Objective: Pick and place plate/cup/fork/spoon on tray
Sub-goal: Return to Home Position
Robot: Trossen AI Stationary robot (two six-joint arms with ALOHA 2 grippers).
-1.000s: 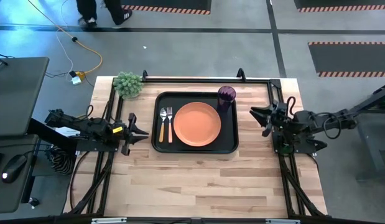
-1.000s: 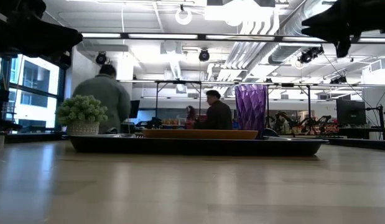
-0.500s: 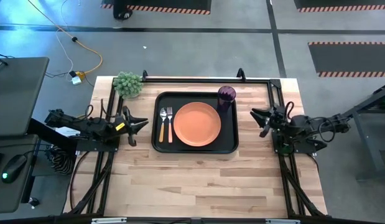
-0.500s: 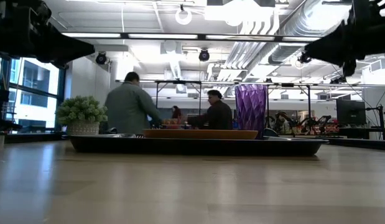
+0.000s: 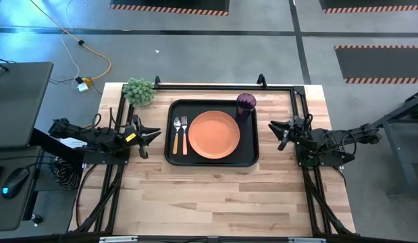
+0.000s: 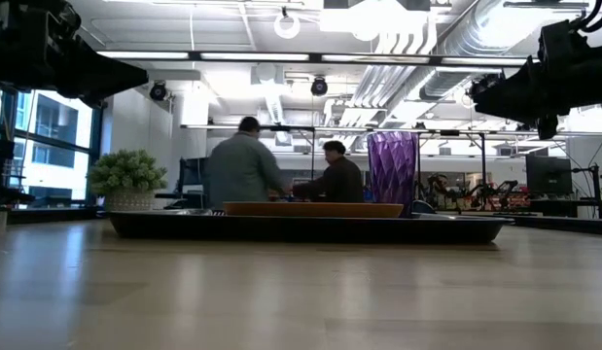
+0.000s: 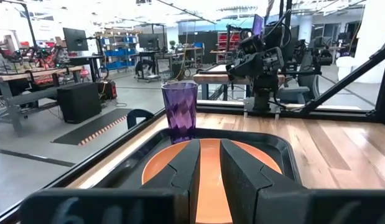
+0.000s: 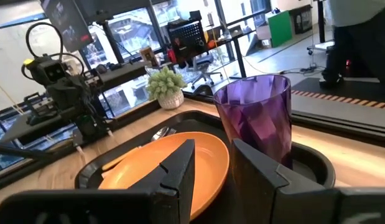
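Note:
The black tray (image 5: 169, 154) lies in the middle of the table's far half. On it rest the orange plate (image 5: 214, 134), the purple cup (image 5: 246, 104) upright at its far right corner, and the spoon (image 5: 175, 134) and fork (image 5: 184, 134) side by side left of the plate. My left gripper (image 5: 149, 133) hovers just left of the tray, pointing at it, empty, its fingers a little apart. My right gripper (image 5: 276, 128) hovers just right of the tray, pointing at it, empty, its fingers a little apart. Both are above table level in the low view.
A small potted plant (image 5: 139, 91) stands at the table's far left corner. A black frame rail (image 5: 222, 86) runs along the far edge. Bare wood (image 5: 215, 196) fills the near half. People (image 6: 244, 165) show in the room beyond.
My right gripper has moved toward the tray and come down somewhat. My left gripper has shifted a little toward the far edge and the tray. The things on the tray have stayed still. A person has walked across the room behind.

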